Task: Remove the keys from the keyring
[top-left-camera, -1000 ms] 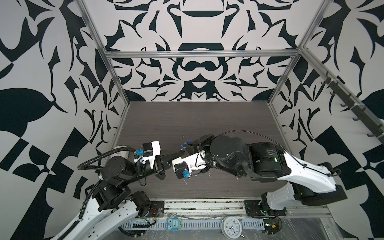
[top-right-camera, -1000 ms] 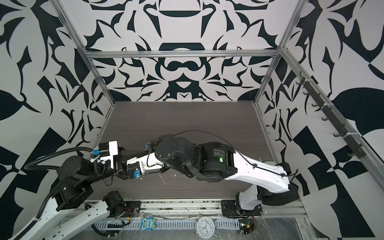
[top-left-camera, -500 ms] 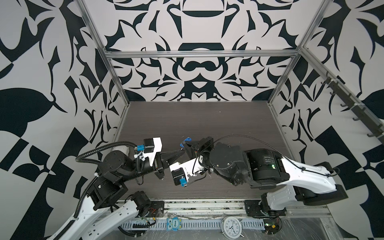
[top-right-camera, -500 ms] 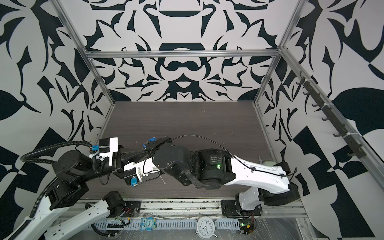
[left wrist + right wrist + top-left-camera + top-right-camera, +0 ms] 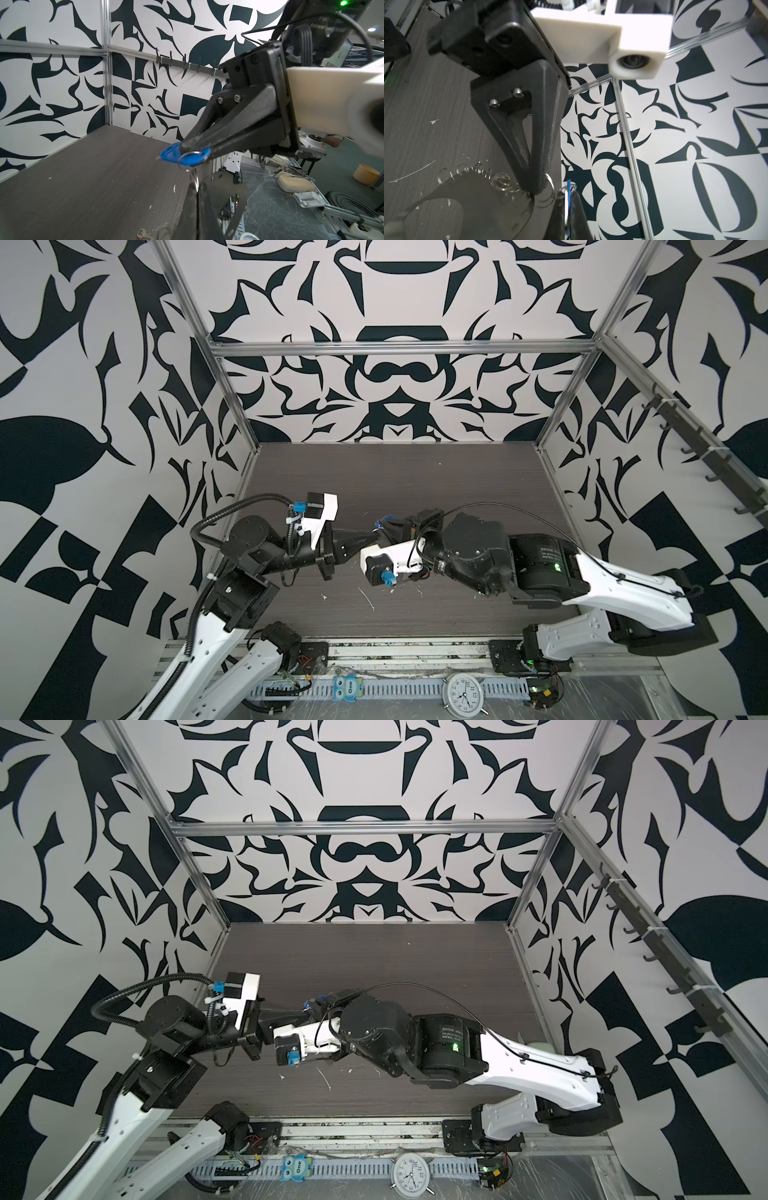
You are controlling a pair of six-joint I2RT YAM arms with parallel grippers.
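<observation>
Hauling everything farther and right just now | my right gripper clenched on the blue-tag key, left gripper pinching the keyring | midair, left of the table's middle | still linked, ugh

Both top views look steeply down from high above the front rail, facing the back wall, and share nearly the whole table. The left wrist camera sits close behind its own fingers, facing the right gripper and the right wall. The right wrist camera, equally near, faces the left gripper and the left wrist lens. The 2 wrist views share the blue tag.
</observation>
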